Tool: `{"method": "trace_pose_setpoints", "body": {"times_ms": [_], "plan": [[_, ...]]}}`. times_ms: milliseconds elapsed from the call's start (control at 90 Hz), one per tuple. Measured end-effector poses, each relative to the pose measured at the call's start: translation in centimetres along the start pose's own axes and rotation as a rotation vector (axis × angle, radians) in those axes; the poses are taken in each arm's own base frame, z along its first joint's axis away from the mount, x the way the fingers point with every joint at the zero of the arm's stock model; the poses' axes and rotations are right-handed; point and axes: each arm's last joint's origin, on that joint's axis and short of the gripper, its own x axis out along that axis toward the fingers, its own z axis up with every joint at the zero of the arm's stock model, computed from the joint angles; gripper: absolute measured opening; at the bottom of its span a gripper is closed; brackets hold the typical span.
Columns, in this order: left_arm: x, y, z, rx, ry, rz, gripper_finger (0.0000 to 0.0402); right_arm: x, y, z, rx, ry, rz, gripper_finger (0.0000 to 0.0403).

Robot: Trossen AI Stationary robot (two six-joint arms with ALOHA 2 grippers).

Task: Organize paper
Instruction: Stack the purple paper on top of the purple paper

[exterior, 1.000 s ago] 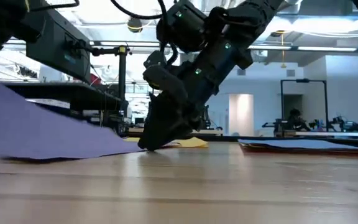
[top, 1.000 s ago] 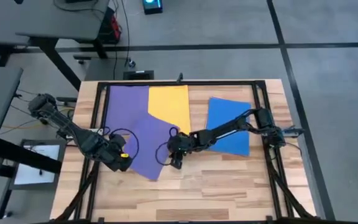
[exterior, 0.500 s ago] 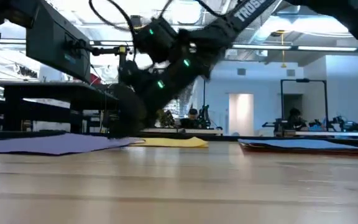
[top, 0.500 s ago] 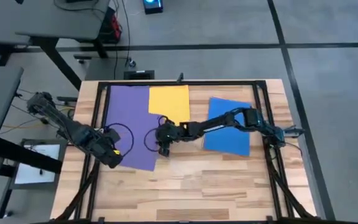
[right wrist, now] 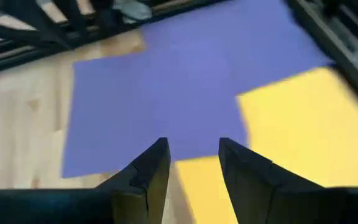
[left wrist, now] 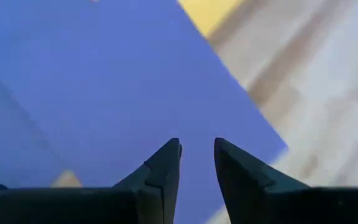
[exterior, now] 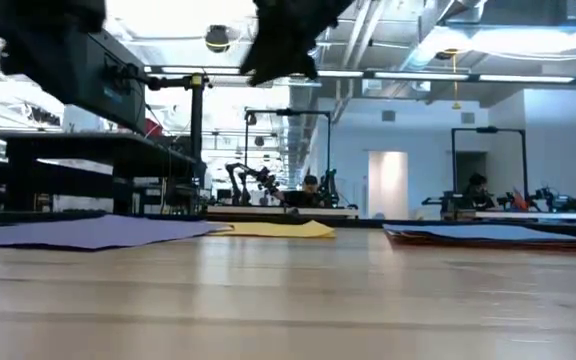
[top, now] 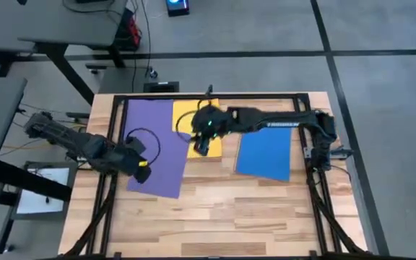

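Observation:
Two purple sheets lie flat at the table's left: one squared at the far left, one skewed on top of it. A yellow sheet lies beside them, its left part under the purple. A blue sheet lies to the right. My left gripper hovers over the skewed purple sheet, open by a narrow gap. My right gripper hangs open above the yellow sheet's near edge, raised well off the table in the low view.
Black frame rails run along the table's left, right and far sides. Bare wood fills the near half. A white printed sheet lies on a stand off the table's left edge.
My right gripper went left along the table with the skewed purple sheet, then rose and moved toward the far edge, over the yellow sheet. My left gripper moved toward the far edge. The purple sheet slid left and farther, and its raised left part now lies flat.

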Motion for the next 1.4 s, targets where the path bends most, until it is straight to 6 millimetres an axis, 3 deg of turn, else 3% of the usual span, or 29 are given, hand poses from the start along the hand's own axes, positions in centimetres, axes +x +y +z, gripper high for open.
{"method": "trace_pose_setpoints", "body": {"times_ms": [178, 367, 489, 600, 867, 1111, 1400], "plan": [[2.4, 1.0, 3.1, 0.011, 0.059, 0.006, 0.0078, 1.3, -2.8, -0.8, 0.026, 0.045, 0.048, 0.0132], [5.6, 2.9, 4.8, -0.103, 0.17, -0.009, 0.0069, 4.2, -4.4, -4.8, 0.052, 0.119, 0.239, 0.0132], [6.2, 3.6, 5.1, -0.116, 0.147, -0.019, 0.0062, 5.9, -4.0, -8.4, -0.005, 0.16, 0.257, 0.0132], [5.4, 3.4, 5.1, -0.115, 0.097, -0.061, 0.0059, 7.0, -2.2, -10.3, -0.071, 0.084, 0.305, 0.0132], [2.7, 2.8, 3.7, -0.09, 0.044, -0.161, 0.0058, 7.1, 2.0, -11.7, -0.332, -0.093, 0.4, 0.0132], [2.4, 2.6, 3.8, -0.124, 0.023, -0.187, 0.0058, 7.2, 2.0, -11.8, -0.332, -0.082, 0.381, 0.0132], [1.0, 1.7, 3.4, 0.021, -0.062, -0.268, 0.0058, 11.2, 3.7, -15.0, -0.31, 0.0, 0.403, 0.0132]]}}
